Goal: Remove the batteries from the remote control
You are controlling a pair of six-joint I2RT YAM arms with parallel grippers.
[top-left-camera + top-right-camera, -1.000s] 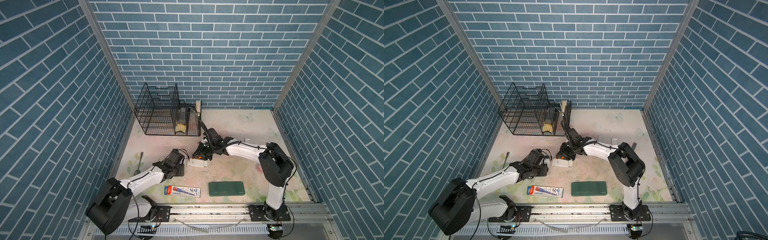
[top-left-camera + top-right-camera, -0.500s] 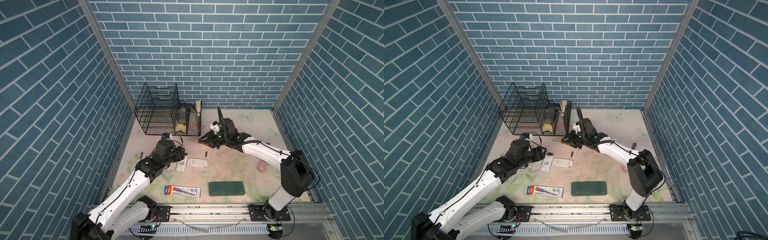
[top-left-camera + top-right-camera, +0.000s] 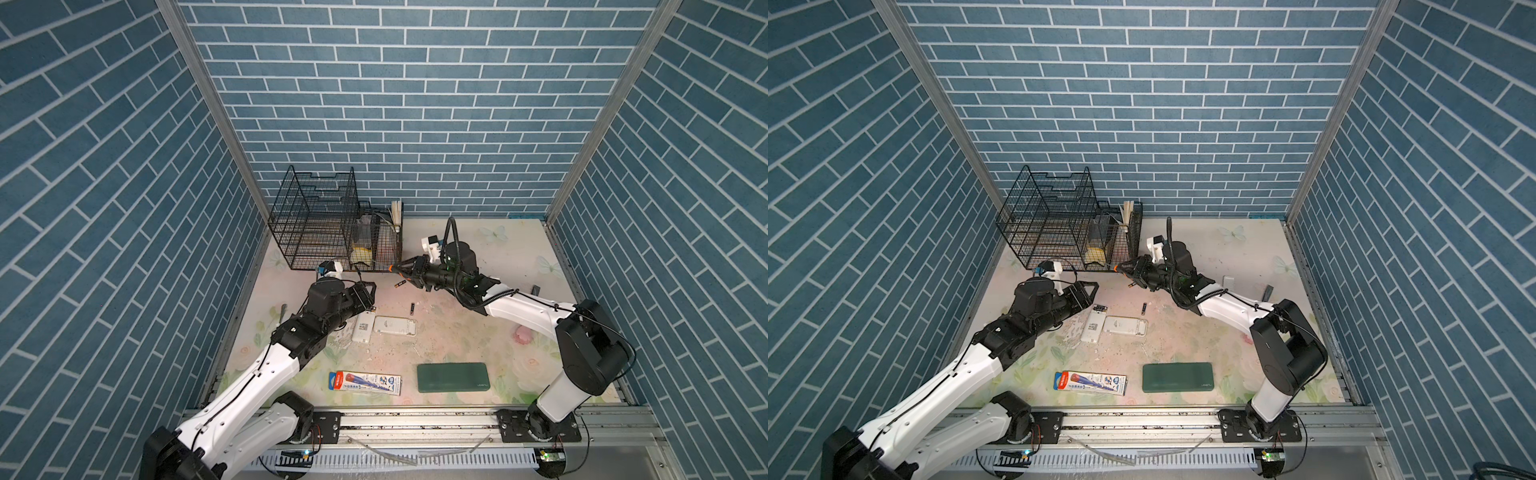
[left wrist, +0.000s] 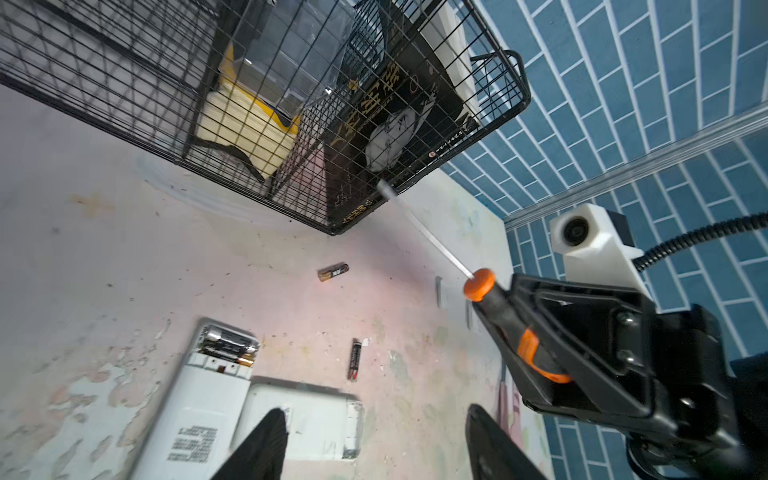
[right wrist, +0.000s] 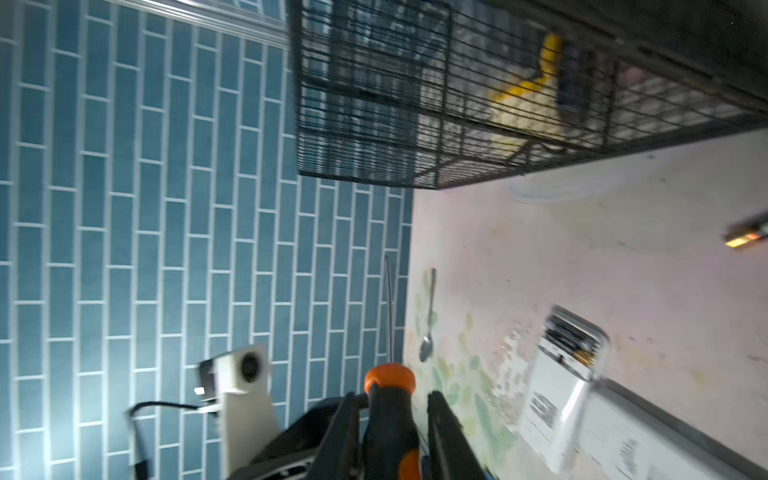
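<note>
Top views: two black-and-white arms over a pale floral tabletop, remote opened.
Left pincer (image 3: 368, 296) hangs released, jaws apart and empty, above the white rectangular remote control (image 3: 362, 327), whose open bay holds two black, gold-ended batteries (image 4: 226, 347); two more batteries (image 3: 412, 308) (image 3: 399, 284) lie loose toward the far edge, near the black wire basket (image 3: 332, 232). Right pincer (image 3: 409, 272) is clenched around the orange-and-black-handled screwdriver (image 4: 505, 322).
</note>
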